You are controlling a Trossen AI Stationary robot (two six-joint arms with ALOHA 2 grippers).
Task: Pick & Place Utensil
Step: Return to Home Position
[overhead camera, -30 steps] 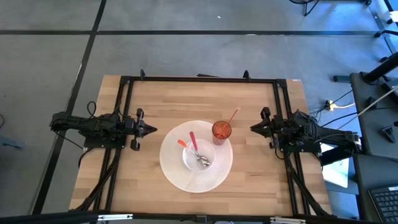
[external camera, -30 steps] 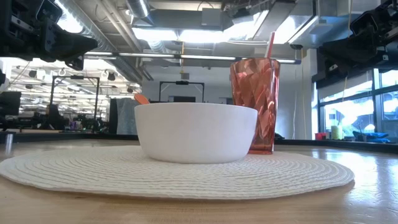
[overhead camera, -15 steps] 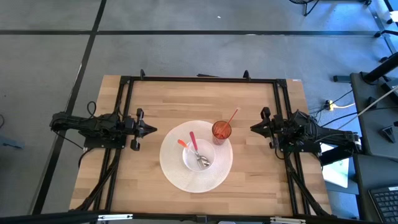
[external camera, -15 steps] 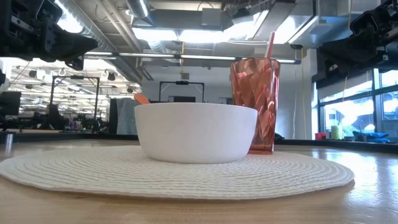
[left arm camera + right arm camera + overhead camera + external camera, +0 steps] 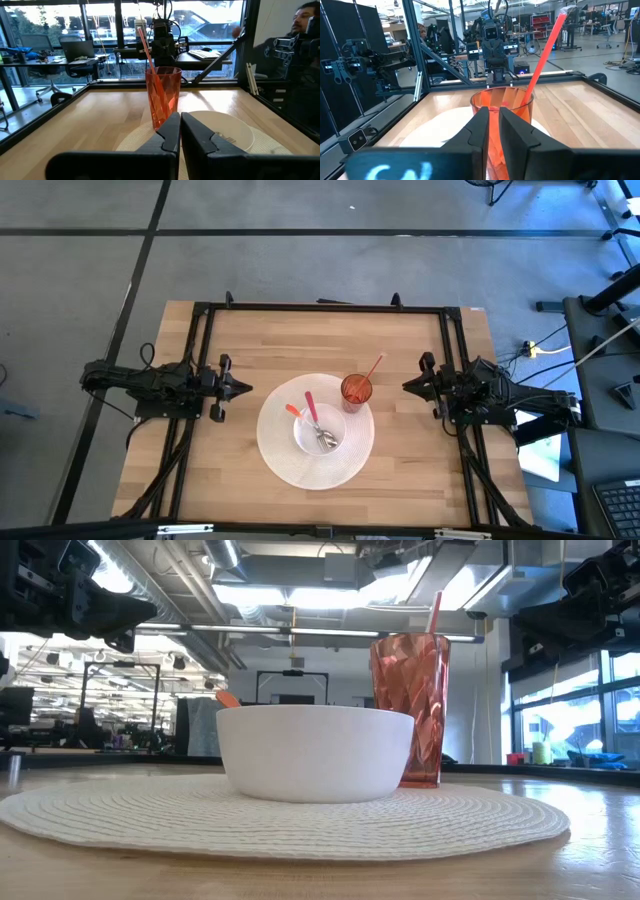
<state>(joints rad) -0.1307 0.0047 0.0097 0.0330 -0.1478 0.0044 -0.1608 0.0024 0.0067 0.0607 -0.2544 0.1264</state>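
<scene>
A white bowl (image 5: 320, 432) (image 5: 315, 752) stands on a round white woven placemat (image 5: 280, 462) at the table's middle. In the bowl lie a pink-handled utensil (image 5: 311, 408) and an orange-handled one (image 5: 294, 411), their metal heads (image 5: 326, 440) down in the bowl and their handles leaning on its rim. A red faceted cup (image 5: 356, 389) (image 5: 163, 96) with a red straw (image 5: 373, 368) stands on the mat's far right part. My left gripper (image 5: 247, 388) (image 5: 180, 122) hovers shut left of the mat. My right gripper (image 5: 406, 386) (image 5: 494, 117) hovers slightly open to the cup's right.
A black frame (image 5: 320, 307) runs along the table's far edge and both sides, behind each arm. Bare wood lies between each gripper and the mat and across the far half of the table. A person (image 5: 302, 20) shows in the room beyond the right arm.
</scene>
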